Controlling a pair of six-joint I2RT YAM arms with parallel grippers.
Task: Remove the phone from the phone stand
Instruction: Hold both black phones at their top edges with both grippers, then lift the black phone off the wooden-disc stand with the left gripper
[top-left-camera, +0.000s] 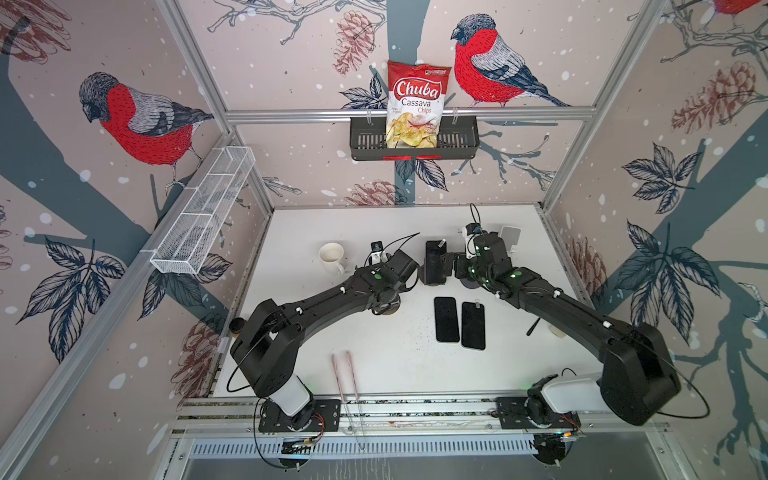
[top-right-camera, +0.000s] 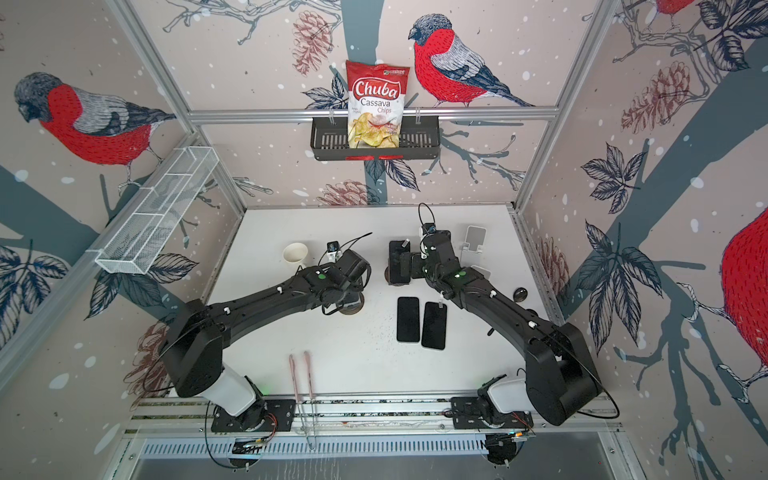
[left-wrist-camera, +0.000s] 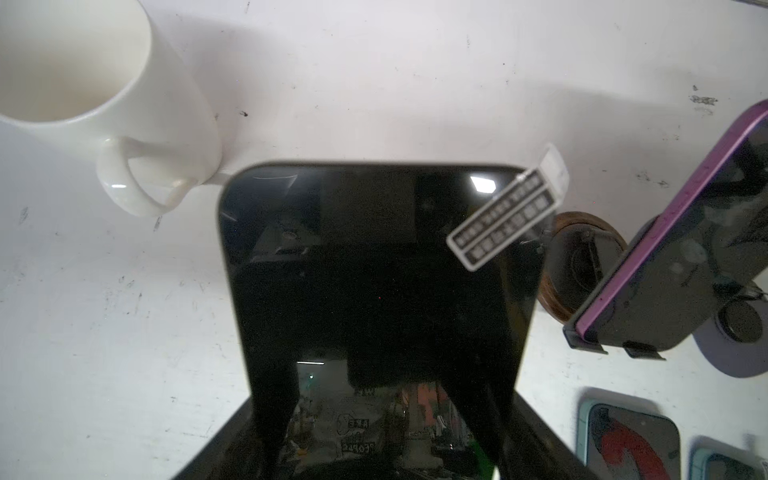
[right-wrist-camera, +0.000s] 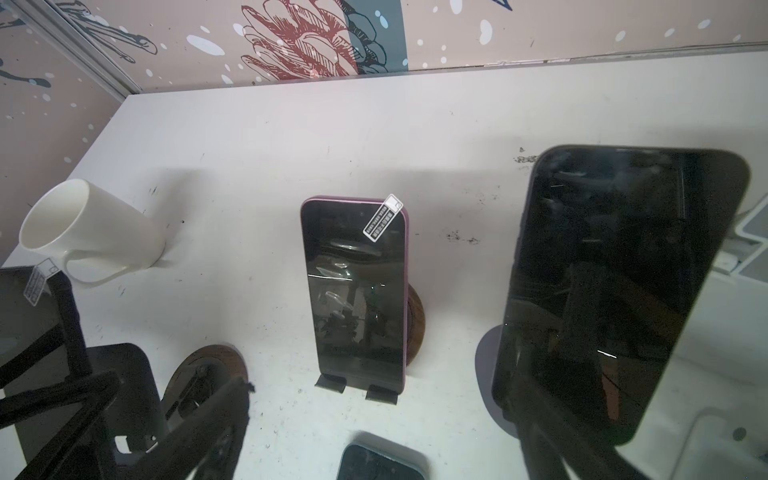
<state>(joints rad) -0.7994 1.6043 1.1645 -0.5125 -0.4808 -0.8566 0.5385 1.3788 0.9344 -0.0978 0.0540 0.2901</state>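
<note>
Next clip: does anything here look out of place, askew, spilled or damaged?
The pink tongs lie partly off the table's front edge, one end over the aluminium rail. The purple phone on the stand has a film tab poking past its top corner. Nothing looks spilled or broken.

The white tabletop (top-left-camera: 374, 232) is matt and smooth, scuffed with dark flecks. The white ceramic mug (top-left-camera: 331, 254), left of centre in both top views, carries a glossy glaze. The black sticker-tagged phone (left-wrist-camera: 374, 270) has a mirror-glossy glass face; its white label (left-wrist-camera: 505, 216) looks like printed film. The purple-rimmed phone (right-wrist-camera: 357, 286) shows the same glossy glass, on a matt black phone stand (right-wrist-camera: 380, 392) with a round, grained wooden base (right-wrist-camera: 417, 320). Upper centre, the red-and-white crisp bag (top-left-camera: 417, 104) is shiny foil inside a black perforated metal basket (top-left-camera: 457, 141).
</note>
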